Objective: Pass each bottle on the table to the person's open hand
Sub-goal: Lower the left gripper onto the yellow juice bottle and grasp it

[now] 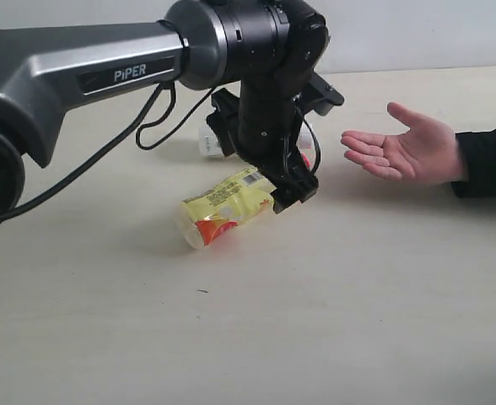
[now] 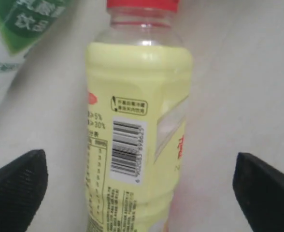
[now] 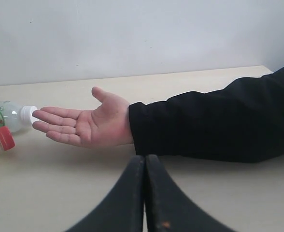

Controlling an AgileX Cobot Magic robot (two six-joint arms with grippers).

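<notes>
The left pincer is spread wide astride the lying yellow-labelled, red-capped plastic bottle on the pale wood-grain table, jaws clear of it; grip and handover not yet done; the person's open hand, beyond the pincer, is empty; a white-and-green-labelled bottle, also undelivered, lies just beside, possibly crowding one jaw; the right pincer is pressed together, empty.

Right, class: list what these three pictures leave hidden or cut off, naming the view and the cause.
Exterior view: the green-labelled bottle is mostly hidden behind the arm.
Left wrist view: the yellow bottle loses its base to the picture's edge.
Right wrist view: the edge cuts off both bottles.
</notes>
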